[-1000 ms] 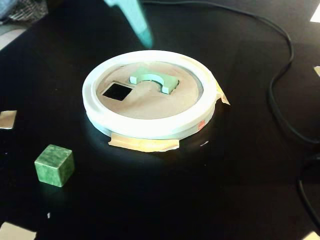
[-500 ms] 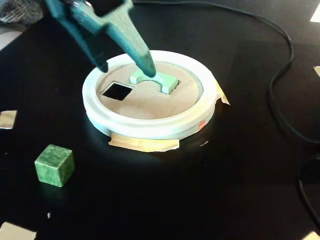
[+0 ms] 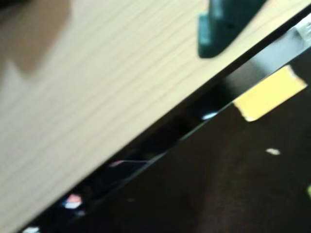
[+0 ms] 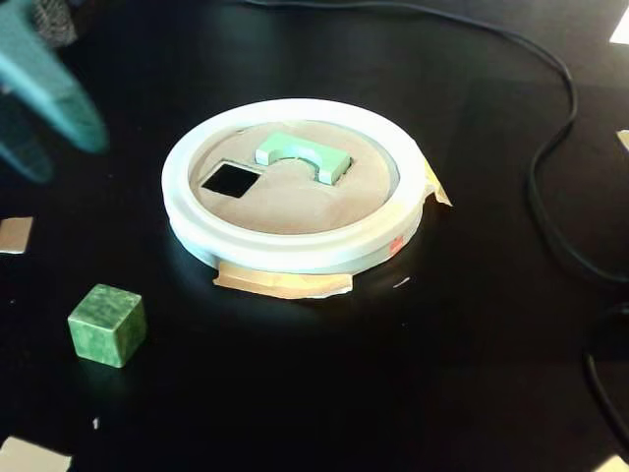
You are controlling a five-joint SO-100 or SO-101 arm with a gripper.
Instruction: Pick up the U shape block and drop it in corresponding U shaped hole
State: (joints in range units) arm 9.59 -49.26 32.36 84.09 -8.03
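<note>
The pale mint-green U shape block (image 4: 303, 157) lies on the tan disc (image 4: 295, 202) inside the white rim (image 4: 295, 251), at the disc's far side, notch facing the camera. It covers the U shaped hole, which is hidden beneath it. I cannot tell how deep it sits. My gripper (image 4: 67, 159) is blurred at the far left of the fixed view, well clear of the disc, with its teal fingers apart and nothing between them. The wrist view shows one teal finger (image 3: 218, 34) over a pale wooden surface; the block is not in that view.
A square cutout (image 4: 230, 180) is left of the block. A darker marbled green cube (image 4: 108, 324) stands on the black table at front left. A black cable (image 4: 550, 197) runs down the right. Tape scraps (image 4: 15, 234) lie at the left. Yellow tape (image 3: 269, 93) lies past the wood's edge.
</note>
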